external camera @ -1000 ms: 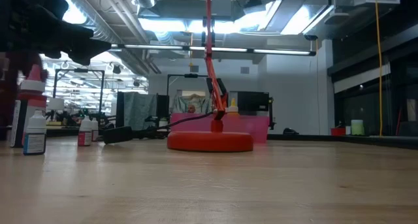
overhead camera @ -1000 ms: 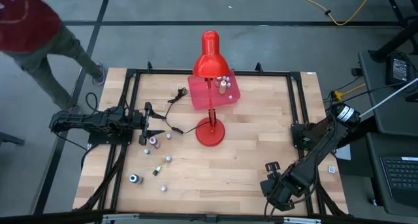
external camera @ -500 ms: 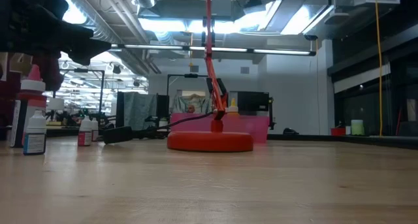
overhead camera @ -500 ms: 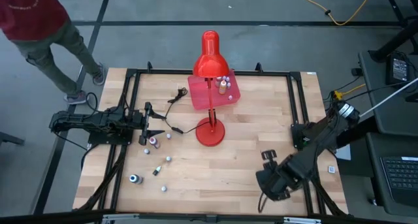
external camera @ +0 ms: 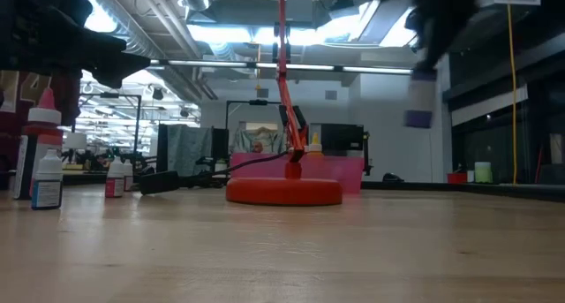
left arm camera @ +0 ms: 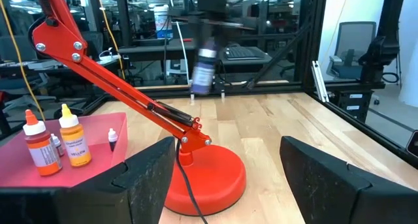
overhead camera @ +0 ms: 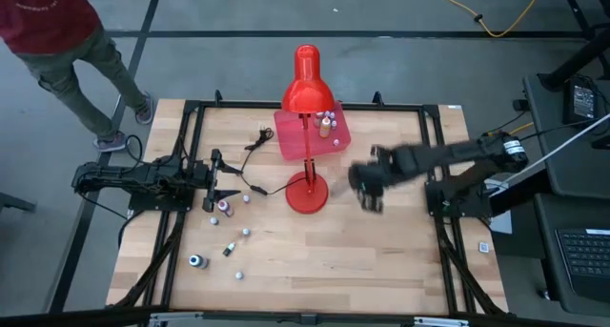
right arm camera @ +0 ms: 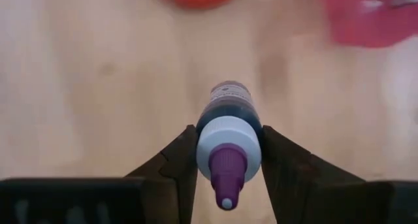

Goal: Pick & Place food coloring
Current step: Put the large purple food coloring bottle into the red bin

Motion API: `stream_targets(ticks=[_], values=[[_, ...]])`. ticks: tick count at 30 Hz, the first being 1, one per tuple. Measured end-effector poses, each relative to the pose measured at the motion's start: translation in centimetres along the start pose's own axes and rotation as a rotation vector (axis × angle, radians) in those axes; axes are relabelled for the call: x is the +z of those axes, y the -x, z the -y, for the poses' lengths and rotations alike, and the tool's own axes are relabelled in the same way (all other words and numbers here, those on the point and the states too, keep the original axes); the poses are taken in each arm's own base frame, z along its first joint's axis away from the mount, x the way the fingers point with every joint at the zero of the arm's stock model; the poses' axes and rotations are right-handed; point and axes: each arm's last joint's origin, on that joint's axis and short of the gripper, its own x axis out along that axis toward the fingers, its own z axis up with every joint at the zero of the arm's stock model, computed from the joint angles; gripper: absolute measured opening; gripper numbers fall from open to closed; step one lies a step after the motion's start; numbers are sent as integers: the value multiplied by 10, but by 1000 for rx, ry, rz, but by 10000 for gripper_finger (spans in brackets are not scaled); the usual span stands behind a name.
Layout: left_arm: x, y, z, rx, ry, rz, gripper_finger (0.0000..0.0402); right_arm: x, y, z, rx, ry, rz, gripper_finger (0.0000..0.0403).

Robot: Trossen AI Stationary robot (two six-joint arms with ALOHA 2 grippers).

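From above, the right claw [overhead camera: 367,186] is over the tabletop [overhead camera: 381,251], just beside the red lamp [overhead camera: 307,127]. The left claw [overhead camera: 221,179] sits on the other side, open wide, near small food coloring bottles [overhead camera: 225,206] that lie on the wood. More bottles stand in the pink tray [overhead camera: 291,136] behind the lamp.

From low down, the lamp's round base [external camera: 284,191] sits in the middle. Little bottles [external camera: 46,175] stand off to one side.

The left wrist camera shows the lamp arm and orange bottles [left arm camera: 73,140] in the pink tray.

The right wrist camera shows the claw squeezing a purple-tipped bottle [right arm camera: 228,136] between its two fingers [right arm camera: 175,160].
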Motion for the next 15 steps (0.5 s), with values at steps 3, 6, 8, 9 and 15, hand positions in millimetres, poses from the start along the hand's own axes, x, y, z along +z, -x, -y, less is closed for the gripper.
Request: stream_targets(ticks=[3,6,8,9,15], values=[[0,0,0,0,0,0,272,14,-8,40,-27,-92,29,141],[0,0,0,0,0,0,274,23,-15,80,-60,-190,73,141],[0,0,0,1,0,0,274,26,-18,104,-84,-253,103,141],[0,0,0,0,0,0,273,27,-19,116,-95,-278,118,141],[0,0,0,0,0,0,272,33,-31,160,-87,-350,182,141]])
